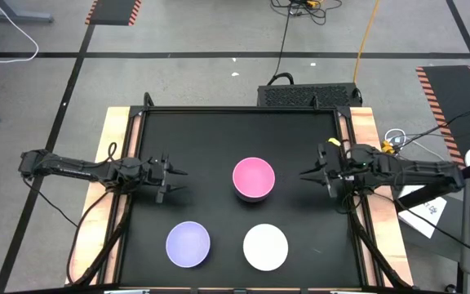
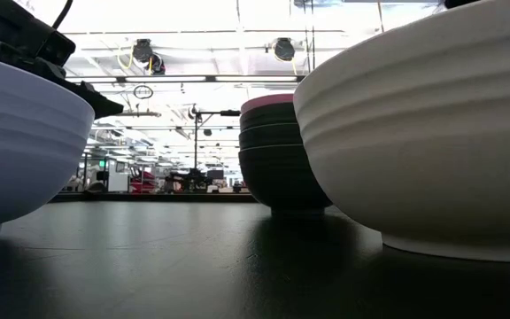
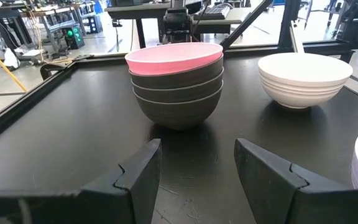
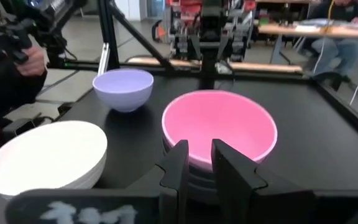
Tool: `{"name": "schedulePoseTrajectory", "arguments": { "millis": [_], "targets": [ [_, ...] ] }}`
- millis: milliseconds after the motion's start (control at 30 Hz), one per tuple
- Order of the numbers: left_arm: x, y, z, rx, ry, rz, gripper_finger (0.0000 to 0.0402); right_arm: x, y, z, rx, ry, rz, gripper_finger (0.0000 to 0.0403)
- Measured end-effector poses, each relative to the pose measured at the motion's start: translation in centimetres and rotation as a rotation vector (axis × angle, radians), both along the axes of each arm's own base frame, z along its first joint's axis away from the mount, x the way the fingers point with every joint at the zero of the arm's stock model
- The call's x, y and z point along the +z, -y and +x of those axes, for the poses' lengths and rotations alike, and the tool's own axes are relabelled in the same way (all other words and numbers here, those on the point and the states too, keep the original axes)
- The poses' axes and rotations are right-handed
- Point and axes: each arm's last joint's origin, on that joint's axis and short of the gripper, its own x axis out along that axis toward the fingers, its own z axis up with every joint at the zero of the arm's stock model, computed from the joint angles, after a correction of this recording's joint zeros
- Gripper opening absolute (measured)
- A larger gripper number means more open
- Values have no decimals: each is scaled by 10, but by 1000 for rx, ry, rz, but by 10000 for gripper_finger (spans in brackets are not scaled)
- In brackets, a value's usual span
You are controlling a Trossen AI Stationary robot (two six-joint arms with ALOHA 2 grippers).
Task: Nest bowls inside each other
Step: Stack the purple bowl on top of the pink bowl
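Left gripper (image 1: 172,181) spread wide at nine o'clock of pink bowl (image 1: 254,178) — upright, rim skyward, nested atop black bowls (image 3: 178,93); right gripper (image 1: 311,174) narrow at three o'clock.

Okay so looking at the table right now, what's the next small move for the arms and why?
Probably the left gripper, open and empty, should move to the lavender bowl, the loose bowl nearest it. The pink bowl already tops a stack of three black bowls, while the lavender and white bowl sit apart, un-nested. The right gripper waits by the stack.
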Motion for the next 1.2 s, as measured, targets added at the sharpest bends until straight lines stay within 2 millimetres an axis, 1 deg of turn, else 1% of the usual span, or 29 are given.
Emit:
{"name": "schedulePoseTrajectory", "arguments": {
  "millis": [267, 633, 967, 1200],
  "targets": [
    [0, 0, 0, 1, 0, -7, 207, 3, -1, -12, -12, 56, 8, 64],
    [0, 0, 0, 3, 1, -16, 207, -16, -1, -20, -40, 98, 65, 64],
    [1, -1, 0, 21, 7, -12, 207, -32, -1, -15, -33, 220, 124, 64],
    [1, -1, 0, 21, 10, -11, 207, -44, -1, -13, -24, 199, 134, 64]
  ]
}}
